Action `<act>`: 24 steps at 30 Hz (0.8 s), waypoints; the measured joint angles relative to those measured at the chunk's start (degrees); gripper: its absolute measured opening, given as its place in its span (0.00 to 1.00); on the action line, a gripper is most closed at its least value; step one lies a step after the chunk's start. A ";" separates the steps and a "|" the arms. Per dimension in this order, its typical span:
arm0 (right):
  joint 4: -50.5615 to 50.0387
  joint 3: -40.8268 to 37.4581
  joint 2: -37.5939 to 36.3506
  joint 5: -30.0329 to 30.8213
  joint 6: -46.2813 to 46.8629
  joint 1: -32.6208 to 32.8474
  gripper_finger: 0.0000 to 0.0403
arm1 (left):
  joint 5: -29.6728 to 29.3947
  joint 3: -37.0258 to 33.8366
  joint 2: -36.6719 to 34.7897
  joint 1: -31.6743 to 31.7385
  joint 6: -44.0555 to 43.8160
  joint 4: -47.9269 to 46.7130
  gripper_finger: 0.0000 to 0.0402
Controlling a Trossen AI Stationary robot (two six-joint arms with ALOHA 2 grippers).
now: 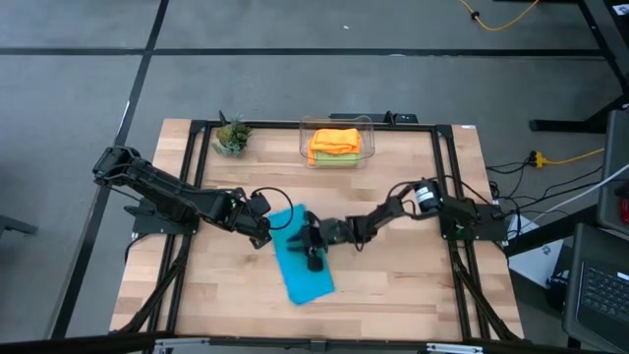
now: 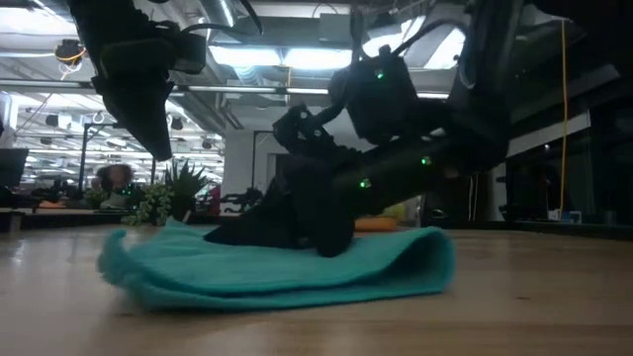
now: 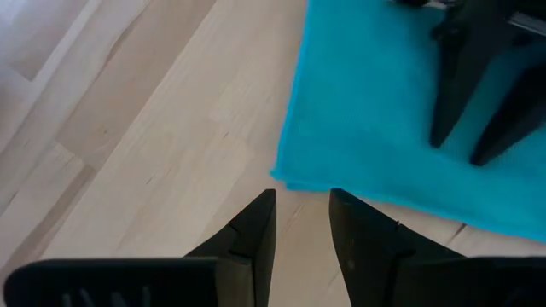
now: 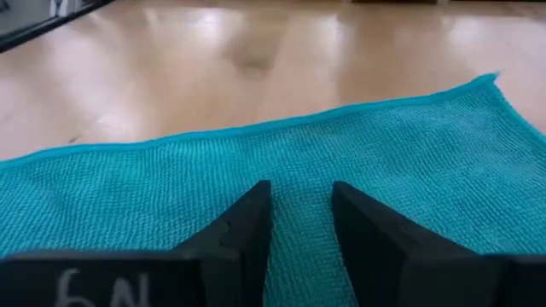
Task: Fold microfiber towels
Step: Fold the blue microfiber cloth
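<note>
- the wooden surface (image 1: 393, 275) carries everything, with a dark frame along its edges.
- the left arm (image 1: 167, 192) reaches in from the left side and the right arm (image 1: 413, 206) from the right; both meet near the middle.
- the teal towel (image 1: 300, 264) lies near the middle of the surface, folded over on itself; in the low view (image 2: 287, 272) one side shows a rounded fold and the other looser edges.
- a clear plastic bin (image 1: 337, 144) stands at the far edge, holding a stack of folded towels, orange (image 1: 335, 140) over lime green (image 1: 339, 156).
- a small potted plant (image 1: 232, 136) sits at the far edge, to the left of the bin and apart from it.
- the right tool (image 4: 302, 223) is down on top of the teal towel, its fingers parted by a narrow gap with cloth beneath them; it presses on the cloth, and whether it pinches any of it i cannot tell.
- the left tool (image 3: 302, 223) hovers above the bare wood just beside a corner of the teal towel, its fingers a little apart and holding nothing.
</note>
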 joint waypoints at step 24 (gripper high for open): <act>-50.70 -0.15 -31.00 -6.65 5.39 3.18 0.33 | 2.19 0.00 0.00 -7.41 -0.90 15.63 0.26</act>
